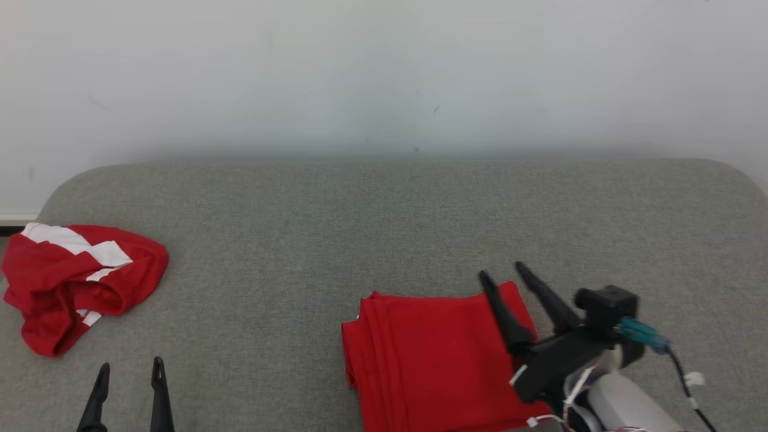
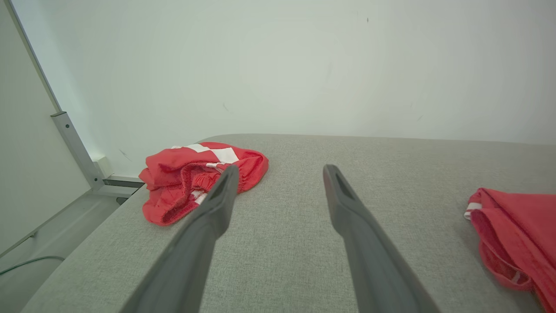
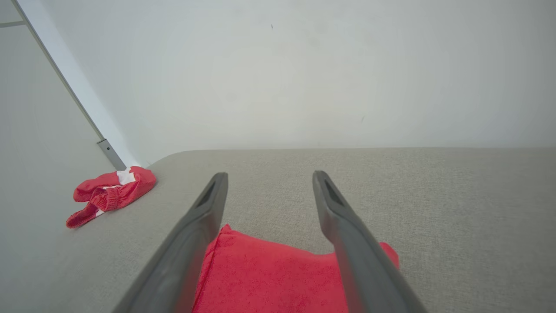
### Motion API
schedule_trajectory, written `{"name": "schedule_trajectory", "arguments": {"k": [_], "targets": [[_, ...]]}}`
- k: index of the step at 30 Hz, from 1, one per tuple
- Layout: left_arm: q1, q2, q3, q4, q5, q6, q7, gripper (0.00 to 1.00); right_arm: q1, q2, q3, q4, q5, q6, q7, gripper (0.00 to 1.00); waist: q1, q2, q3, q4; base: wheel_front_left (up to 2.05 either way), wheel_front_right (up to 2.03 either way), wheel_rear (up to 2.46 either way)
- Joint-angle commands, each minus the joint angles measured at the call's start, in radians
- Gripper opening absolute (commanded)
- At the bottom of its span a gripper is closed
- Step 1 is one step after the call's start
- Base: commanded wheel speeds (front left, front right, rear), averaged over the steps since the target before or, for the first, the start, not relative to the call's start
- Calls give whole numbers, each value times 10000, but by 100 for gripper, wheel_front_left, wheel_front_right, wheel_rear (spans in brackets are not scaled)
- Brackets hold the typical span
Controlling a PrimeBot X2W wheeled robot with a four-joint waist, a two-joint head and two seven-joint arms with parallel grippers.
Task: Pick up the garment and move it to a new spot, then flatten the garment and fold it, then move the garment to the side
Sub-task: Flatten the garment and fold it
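Head view: folded red garment at five o'clock; right gripper over its corner, jaws wide, empty. Left gripper likewise wide.

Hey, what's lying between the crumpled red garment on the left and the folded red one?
Nothing: only bare grey cushion runs between the crumpled garment and the folded garment, as the head view shows.

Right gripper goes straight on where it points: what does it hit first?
Likely the white wall beyond the folded red garment under the open right gripper. Depth is unclear.
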Motion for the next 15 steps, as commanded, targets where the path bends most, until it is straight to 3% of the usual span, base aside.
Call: {"name": "schedule_trajectory", "arguments": {"k": [1, 6, 15], "targets": [[73, -31, 43, -47, 71, 22, -31, 100, 191, -65, -190, -155, -59, 2, -88, 100, 0, 0, -18, -62, 0, 0, 0], [205, -78, 157, -152, 113, 73, -31, 100, 1006, -289, -1665, -748, -497, 3, -335, 100, 0, 0, -20, -248, 0, 0, 0], [182, -79, 200, -156, 226, 49, -31, 100, 2389, 373, -3709, -1753, -1945, 3, -596, 100, 0, 0, -20, -568, 0, 0, 0]]}}
